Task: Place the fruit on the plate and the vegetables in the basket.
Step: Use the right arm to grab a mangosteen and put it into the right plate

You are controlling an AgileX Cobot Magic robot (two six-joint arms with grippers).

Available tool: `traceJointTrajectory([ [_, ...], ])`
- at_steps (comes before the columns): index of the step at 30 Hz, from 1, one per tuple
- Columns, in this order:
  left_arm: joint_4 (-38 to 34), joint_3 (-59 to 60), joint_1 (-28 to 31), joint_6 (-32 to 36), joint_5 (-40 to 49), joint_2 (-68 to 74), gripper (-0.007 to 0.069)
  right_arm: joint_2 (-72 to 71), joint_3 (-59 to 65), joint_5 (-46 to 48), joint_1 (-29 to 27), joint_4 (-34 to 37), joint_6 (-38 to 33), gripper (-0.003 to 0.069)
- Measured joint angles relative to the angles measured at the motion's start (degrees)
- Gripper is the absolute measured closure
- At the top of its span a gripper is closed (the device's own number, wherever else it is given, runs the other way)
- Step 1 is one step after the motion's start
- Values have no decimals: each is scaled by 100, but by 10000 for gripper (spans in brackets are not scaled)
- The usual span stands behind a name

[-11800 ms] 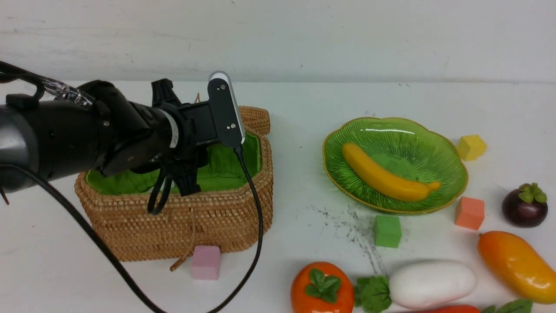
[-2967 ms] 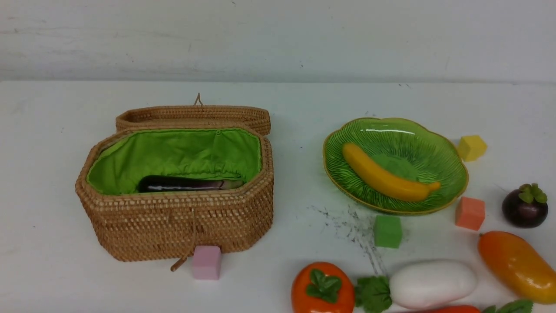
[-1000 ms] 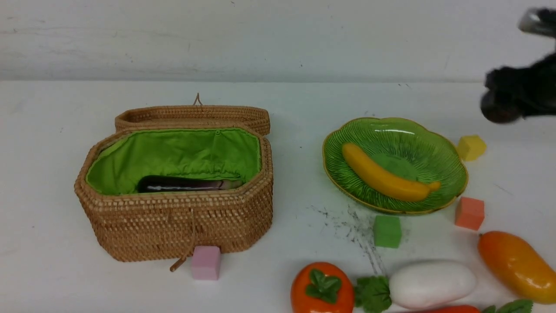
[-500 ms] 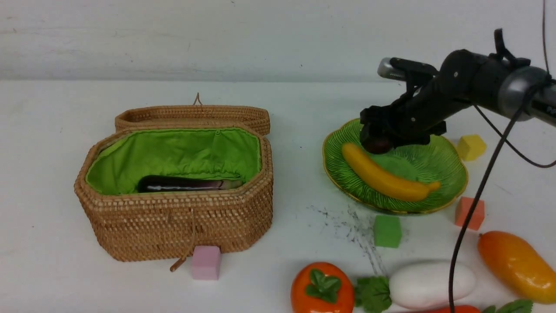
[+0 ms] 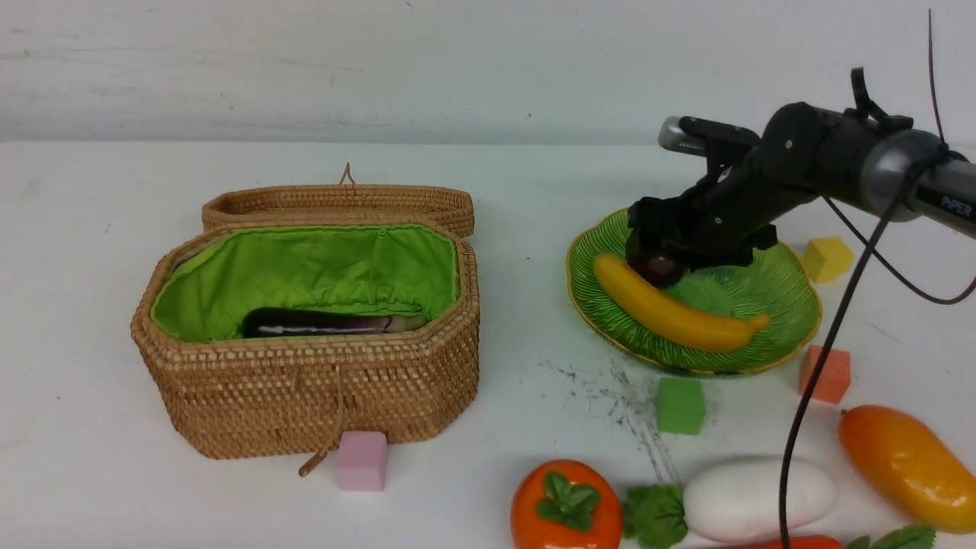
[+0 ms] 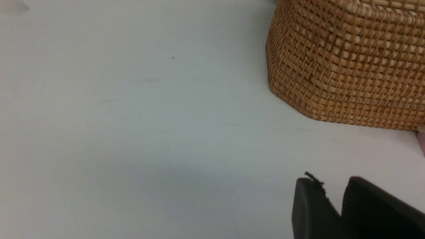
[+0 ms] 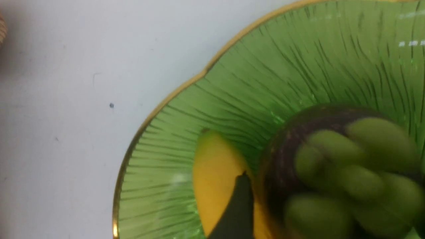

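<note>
Right gripper (image 7: 333, 192) spreads wide around the mangosteen (image 7: 352, 172), lowered onto the plate (image 5: 793, 335).
Half a second ago the fruit hung higher; the banana (image 5: 671, 316) beside it has since shifted slightly left.

Banana (image 5: 671, 309) and mangosteen (image 5: 660, 270) on plate (image 5: 793, 335), right of basket (image 5: 305, 396)

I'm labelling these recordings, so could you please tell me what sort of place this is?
Probably a robotics test bench: a robot arm, toy fruit like the banana, and foam cubes.
</note>
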Motion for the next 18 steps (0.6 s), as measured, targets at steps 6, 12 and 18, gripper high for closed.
traceJointTrajectory([
  [6, 0, 0, 0, 0, 0, 0, 480, 0, 0, 169, 0, 0, 6, -17],
  [12, 0, 0, 0, 0, 0, 0, 479, -101, 0, 429, 0, -206, 10, -10],
  [18, 0, 0, 0, 0, 0, 0, 479, -599, 0, 900, 0, -606, 11, -9],
])
